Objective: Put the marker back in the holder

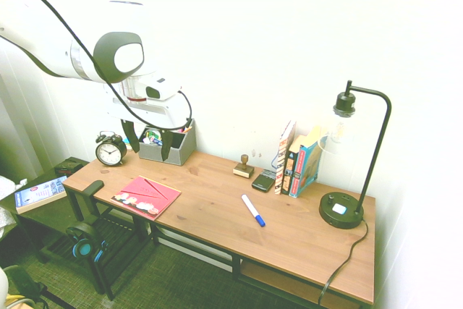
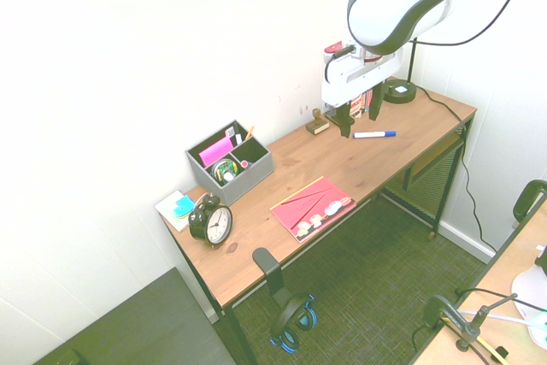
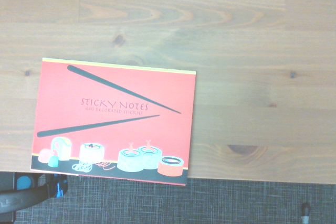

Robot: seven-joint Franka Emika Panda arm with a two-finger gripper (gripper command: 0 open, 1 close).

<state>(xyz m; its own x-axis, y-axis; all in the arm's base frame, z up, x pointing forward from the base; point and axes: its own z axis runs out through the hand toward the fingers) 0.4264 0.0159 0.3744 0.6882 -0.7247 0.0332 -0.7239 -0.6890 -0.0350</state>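
The marker (image 1: 253, 210), white with a blue cap, lies flat on the wooden desk (image 1: 217, 215) right of the middle; it also shows as the marker (image 2: 374, 134) in the second exterior view. The grey holder (image 1: 181, 148) stands at the back left against the wall, with pens and a pink pad inside the holder (image 2: 231, 162). My gripper (image 1: 149, 142) hangs high above the desk's left part, open and empty, well apart from the marker. In the second exterior view the gripper (image 2: 359, 117) is again seen open.
An alarm clock (image 1: 111, 150) stands left of the holder. A red sticky-notes pad (image 3: 113, 121) lies at the front left edge. A wooden stamp (image 1: 244, 167), a phone (image 1: 263, 179), books (image 1: 300, 161) and a lamp (image 1: 343, 208) line the back right. Headphones (image 1: 83, 247) hang off the desk's left end.
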